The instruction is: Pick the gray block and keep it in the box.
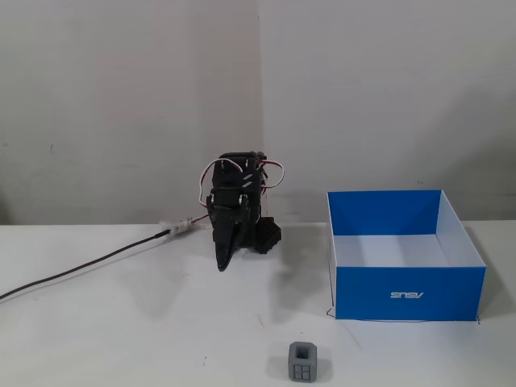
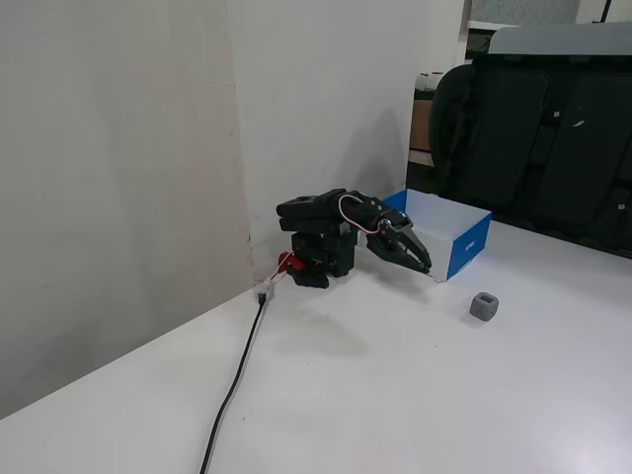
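The gray block (image 1: pixel 303 362) is a small cube with a square hole on top; it stands alone on the white table near the front edge in a fixed view, and right of the arm in the other (image 2: pixel 484 306). The box (image 1: pixel 407 294), blue outside with a white logo, stands open and empty at the right, also seen behind the arm (image 2: pixel 464 247). My black gripper (image 1: pixel 222 264) is folded low near the arm's base, held nearly level, jaws together and empty, well apart from the block; it also shows in the other fixed view (image 2: pixel 423 265).
A black cable (image 2: pixel 237 380) runs from the arm's base across the table to the left front. A white wall stands behind the arm. A dark office chair (image 2: pixel 553 138) stands beyond the table's far side.
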